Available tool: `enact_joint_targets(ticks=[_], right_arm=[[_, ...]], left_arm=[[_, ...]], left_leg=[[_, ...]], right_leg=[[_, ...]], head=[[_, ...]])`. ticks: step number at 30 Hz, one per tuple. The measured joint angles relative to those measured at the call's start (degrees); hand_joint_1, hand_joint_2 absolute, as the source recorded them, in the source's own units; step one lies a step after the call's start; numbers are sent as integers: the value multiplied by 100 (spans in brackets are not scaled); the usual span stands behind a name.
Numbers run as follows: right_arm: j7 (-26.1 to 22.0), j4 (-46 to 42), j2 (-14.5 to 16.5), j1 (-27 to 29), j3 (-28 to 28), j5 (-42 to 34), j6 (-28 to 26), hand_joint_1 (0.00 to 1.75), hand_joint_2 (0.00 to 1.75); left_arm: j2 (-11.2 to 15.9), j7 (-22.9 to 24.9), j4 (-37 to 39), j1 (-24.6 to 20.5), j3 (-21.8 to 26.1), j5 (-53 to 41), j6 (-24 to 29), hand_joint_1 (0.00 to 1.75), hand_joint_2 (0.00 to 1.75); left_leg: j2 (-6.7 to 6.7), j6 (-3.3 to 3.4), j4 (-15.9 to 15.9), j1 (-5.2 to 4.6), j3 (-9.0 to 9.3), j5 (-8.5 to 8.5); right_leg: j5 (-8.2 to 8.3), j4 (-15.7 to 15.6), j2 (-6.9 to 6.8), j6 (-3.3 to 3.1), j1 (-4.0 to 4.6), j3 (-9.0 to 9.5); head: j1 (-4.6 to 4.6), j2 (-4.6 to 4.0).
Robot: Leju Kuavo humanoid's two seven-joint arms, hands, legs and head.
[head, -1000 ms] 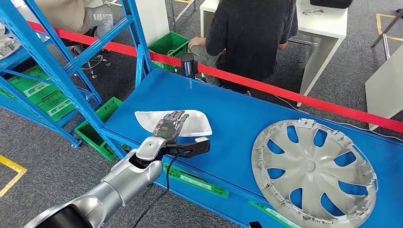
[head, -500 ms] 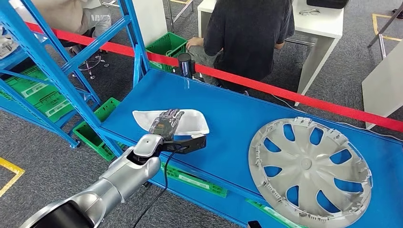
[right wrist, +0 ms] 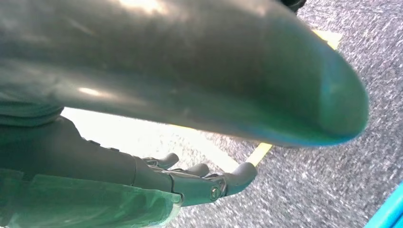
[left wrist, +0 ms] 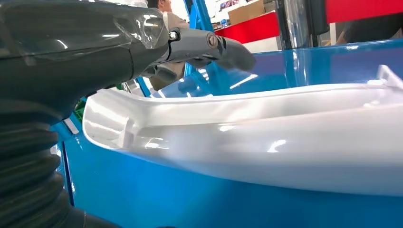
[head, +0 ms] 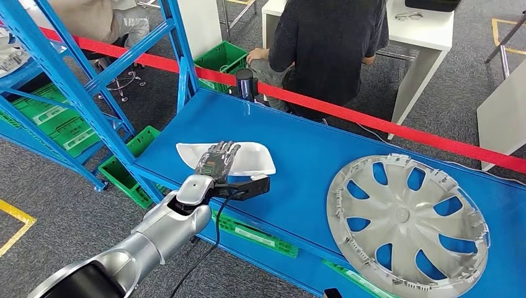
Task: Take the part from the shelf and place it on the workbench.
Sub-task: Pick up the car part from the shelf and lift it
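the white part point(head: 245, 159) lies on the blue table point(head: 322, 155), near its left end and close to the front edge. it is a long, shallow shell with its hollow side up; its long axis runs left to right across the table, one narrow tip toward the shelf point(head: 74, 81) and the broader end toward the wheel cover point(head: 406, 220). in the left wrist view the part point(left wrist: 266, 137) rests flat on the table, rim uppermost.

the table is glossy blue. the silver wheel cover lies flat on its right half, well apart from the part. a red tape point(head: 347, 115) runs along the far side. beyond it a person point(head: 329, 49) in a dark shirt sits at a white desk point(head: 422, 37). the blue shelf stands left of the table, with green crates point(head: 56, 124) low in it and on the grey carpet.

the left hand point(head: 217, 162) lies over the middle of the part, fingers stretched out flat across it and apart; i cannot tell whether they touch it. in the wrist view the fingers point(left wrist: 214, 47) stretch straight above the rim, grasping nothing. the right hand point(right wrist: 199, 183) hangs over the carpet, fingers slightly curled and apart, holding nothing.
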Motion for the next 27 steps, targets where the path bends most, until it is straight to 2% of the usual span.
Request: enact_joint_targets(ticks=[1,3,5,6,7,8,9,11,12,13,15,17,19,21,22,23,24,26,27], right_arm=[[3,0,-1,0,-1,4,-1,0,0],[3,0,-4,-5,-4,13,-2,0,0],[3,0,-6,-9,-5,38,-9,0,0],[4,0,-6,-10,-6,57,-21,0,0],[8,0,-6,-11,-6,80,-42,0,0],[15,0,-7,-15,-6,98,-67,0,0],[25,0,-7,-23,-6,112,-86,0,0],[43,-1,2,-46,-6,129,-104,0,0],[47,-2,8,-60,-7,135,-107,0,0],[50,-3,14,-71,-8,142,-109,0,0],[57,-4,22,-84,-10,154,-113,0,0],[69,-4,26,-87,-11,166,-115,0,0],[83,-4,19,-94,-13,180,-117,0,0],[95,-4,7,-94,-14,192,-119,0,0],[101,-4,1,-90,-15,198,-120,0,0],[105,-4,-6,-88,-15,202,-122,0,0],[108,-4,-10,-89,-15,208,-124,0,0],[113,-4,-22,-100,-18,218,-130,0,0],[114,-4,-25,-108,-20,224,-132,0,0]], left_arm=[[1,14,15,-3,24,-31,14,0,175],[5,53,47,-7,71,-109,48,87,175],[16,69,88,11,121,-147,76,175,175],[25,51,107,29,150,-129,85,175,175],[35,14,121,51,188,-90,87,175,175],[44,-32,129,71,231,-43,84,175,175],[51,-77,132,81,278,0,78,175,175],[57,-151,132,81,364,53,63,175,175],[56,-180,132,76,401,73,56,175,175],[54,-203,131,73,431,88,46,175,175],[51,-238,130,75,483,122,22,175,175],[35,-267,115,64,529,146,0,175,175],[1,-295,97,28,559,165,-21,175,175],[-19,-318,91,13,574,182,-44,175,175],[-21,-327,90,18,581,193,-53,175,175],[-21,-334,89,23,589,205,-61,175,175],[-21,-341,86,24,596,217,-65,175,175],[-24,-356,74,18,609,237,-76,175,175],[-25,-362,67,14,618,244,-84,175,175]], left_leg=[[0,-17,14,11,-6,-15],[1,-75,244,37,-103,-180],[1,-144,908,66,-412,-531],[1,-166,1297,79,-603,-690],[1,-174,1568,87,-741,-764],[1,-168,1635,90,-783,-729],[0,-147,1462,90,-706,-588],[-7,-55,681,71,-323,-210],[-4,-8,337,51,-154,-87],[-2,31,125,26,-51,-31],[8,68,29,-12,-22,-22],[16,107,-85,11,22,46],[28,148,-204,40,74,120],[33,164,-215,24,72,133],[33,164,-213,18,69,133],[33,161,-208,14,68,131],[30,156,-198,14,67,127],[23,119,-151,19,64,102],[18,87,-112,7,50,79]], right_leg=[[5,-3,2,-33,-6,0],[18,-14,7,-98,-28,6],[24,-15,8,-140,-29,-3],[26,-14,8,-154,-23,-11],[27,-14,9,-156,-17,-18],[27,-13,10,-157,-10,-19],[28,-13,14,-156,-3,-16],[30,-16,24,-153,13,-6],[36,-18,26,-143,26,-8],[43,-20,26,-130,27,-15],[68,-41,20,-85,25,-27],[55,-23,7,-48,25,-53],[-129,329,-3,-69,35,-222],[-435,1068,-3,-105,31,-557],[-533,1379,-3,-95,27,-699],[-553,1507,-4,-63,23,-754],[-480,1393,-5,-11,18,-691],[-201,617,-17,88,1,-295],[-91,254,-21,96,0,-103]], head=[[2,0],[-5,0],[-15,0],[-16,0],[-16,0],[-17,0],[-17,0],[-13,0],[-9,0],[-9,0],[-12,0],[-9,0],[3,0],[10,0],[10,0],[9,0],[10,0],[12,0],[13,0]])
